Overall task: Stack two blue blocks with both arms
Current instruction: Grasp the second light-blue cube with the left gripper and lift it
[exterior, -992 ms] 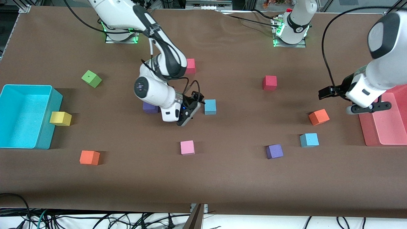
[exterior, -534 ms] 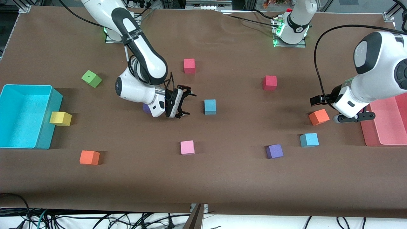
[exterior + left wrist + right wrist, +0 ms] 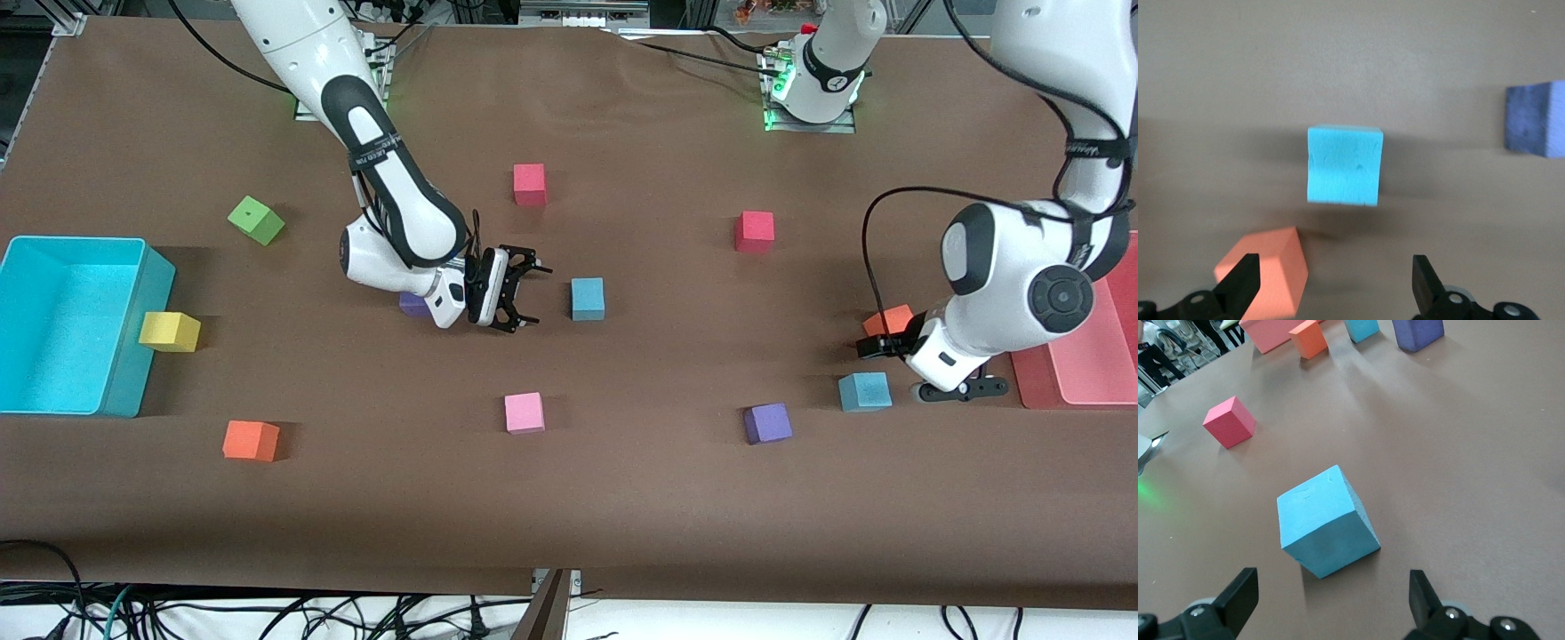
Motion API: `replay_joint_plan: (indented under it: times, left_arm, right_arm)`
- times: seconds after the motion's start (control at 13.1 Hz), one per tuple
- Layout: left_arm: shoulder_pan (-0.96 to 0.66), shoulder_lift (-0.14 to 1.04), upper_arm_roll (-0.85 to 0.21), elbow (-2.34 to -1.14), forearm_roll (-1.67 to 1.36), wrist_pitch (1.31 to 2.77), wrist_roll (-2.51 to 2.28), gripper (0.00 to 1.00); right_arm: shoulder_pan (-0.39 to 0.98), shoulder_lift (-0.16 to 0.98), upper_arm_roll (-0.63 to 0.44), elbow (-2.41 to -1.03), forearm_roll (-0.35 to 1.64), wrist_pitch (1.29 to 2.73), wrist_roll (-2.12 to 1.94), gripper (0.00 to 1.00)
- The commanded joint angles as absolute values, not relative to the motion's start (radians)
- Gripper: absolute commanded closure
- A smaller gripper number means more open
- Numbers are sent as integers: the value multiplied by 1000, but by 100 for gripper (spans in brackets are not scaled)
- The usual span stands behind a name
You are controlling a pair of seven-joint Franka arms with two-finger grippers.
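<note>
Blue blocks [image 3: 588, 298] [image 3: 864, 391] on table, each beside a spread, empty pincer [image 3: 524, 289] [image 3: 898, 356]

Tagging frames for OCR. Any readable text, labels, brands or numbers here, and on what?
Nothing can be read.
Right arm: a strip of small white print on its black band, too small to read.
Left arm: the same kind of print on its black band, too small to read.
Blue blocks, other blocks, blue bin, pink tray: no markings show.
</note>
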State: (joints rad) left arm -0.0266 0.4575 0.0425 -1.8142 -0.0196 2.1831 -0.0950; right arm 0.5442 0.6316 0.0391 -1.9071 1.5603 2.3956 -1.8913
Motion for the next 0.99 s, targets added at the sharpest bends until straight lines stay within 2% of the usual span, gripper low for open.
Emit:
replay_joint_plan:
  times: [0.0, 0.38, 0.92]
  left_arm:
    - [-32, 480, 46, -1819, 5, 2287, -83, 0]
    - [-60, 537, 83, -1809, 18, 2442, -40, 0]
    - [-74, 604, 87, -1796, 11, 2486, -45, 0]
  right_arm:
    - [545, 673, 46, -1873, 1618, 2381, -1969, 0]
    - [558, 716, 64, -1825, 1634, 2382, -1977, 0]
    - [557, 719, 64, -1822, 1631, 2379, -1991, 0]
